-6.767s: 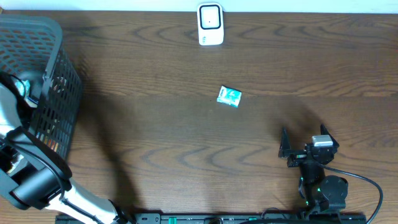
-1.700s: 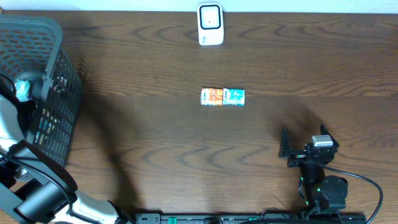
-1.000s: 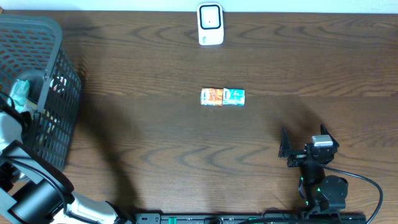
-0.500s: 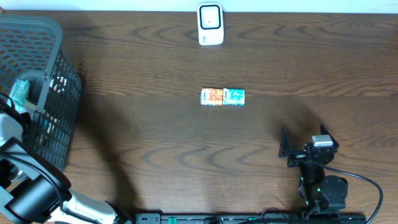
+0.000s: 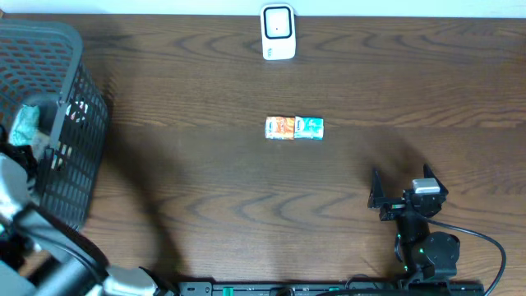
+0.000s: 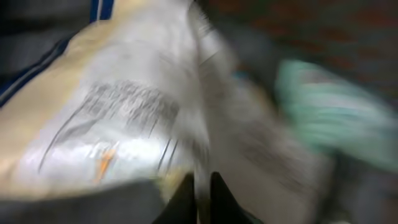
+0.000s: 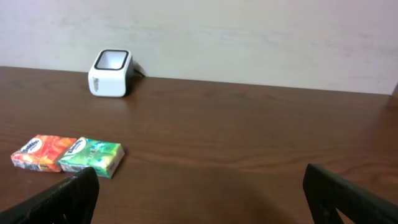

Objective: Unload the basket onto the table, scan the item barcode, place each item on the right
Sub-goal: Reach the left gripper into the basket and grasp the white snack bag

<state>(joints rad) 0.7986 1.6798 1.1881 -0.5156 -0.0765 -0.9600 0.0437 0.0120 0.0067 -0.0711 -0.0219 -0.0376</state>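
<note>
Down in the upper-left mesh basket (image 5: 80, 140), the left gripper (image 6: 200, 196) pinches a pale packet (image 6: 118, 118); the right gripper (image 5: 401, 187) stands released.

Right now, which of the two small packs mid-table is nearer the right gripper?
The green pack. The orange pack butted against it lies on its far side from the right gripper.

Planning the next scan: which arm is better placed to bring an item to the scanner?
Left. The left gripper is shut inside the basket, apparently pinching a packet. The right gripper sits open and empty, away from the scanner.
</note>
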